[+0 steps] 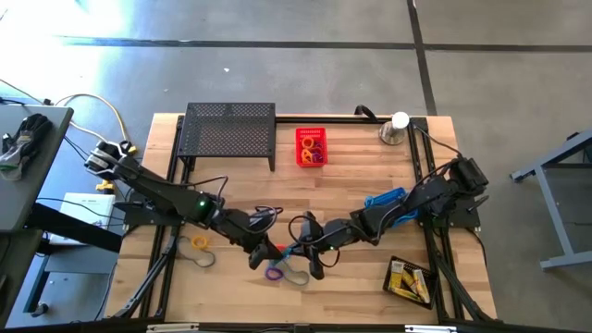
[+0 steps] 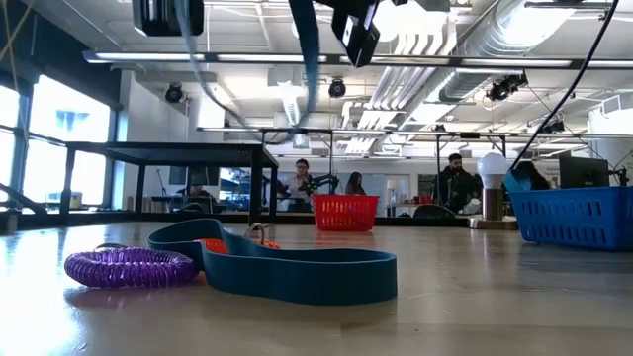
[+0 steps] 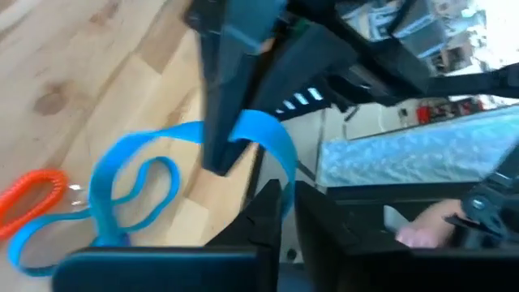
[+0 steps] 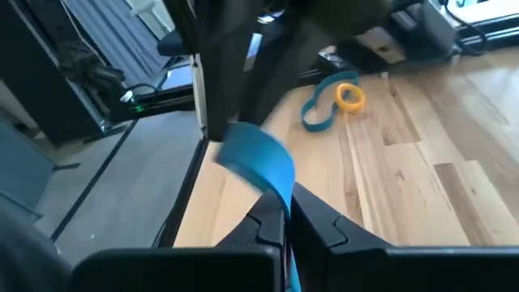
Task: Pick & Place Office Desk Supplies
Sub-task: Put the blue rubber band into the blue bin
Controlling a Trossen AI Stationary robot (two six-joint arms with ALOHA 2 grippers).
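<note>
- Looking straight down, both tools meet mid-desk: left tool point(image 1: 262, 254) and right tool point(image 1: 310, 248) over the blue band point(image 1: 294, 269) and purple coil point(image 1: 275, 271).
- Right wrist view shows the right tool point(image 4: 286, 212) pressed together, pinching the blue band point(image 4: 259, 162); a yellow coil point(image 4: 350, 96) lies farther off.
- Left wrist view shows the left tool point(image 3: 285, 195) nearly shut on the same band point(image 3: 268, 138), orange coil point(image 3: 32, 195) beside it.
- The low view shows the band point(image 2: 287, 272) rising off the desk point(image 2: 475, 297).

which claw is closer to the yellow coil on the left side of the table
Left. The left claw sits just right of the yellow coil. The right claw is farther right, past the left claw, and both are pinching the blue band.
</note>
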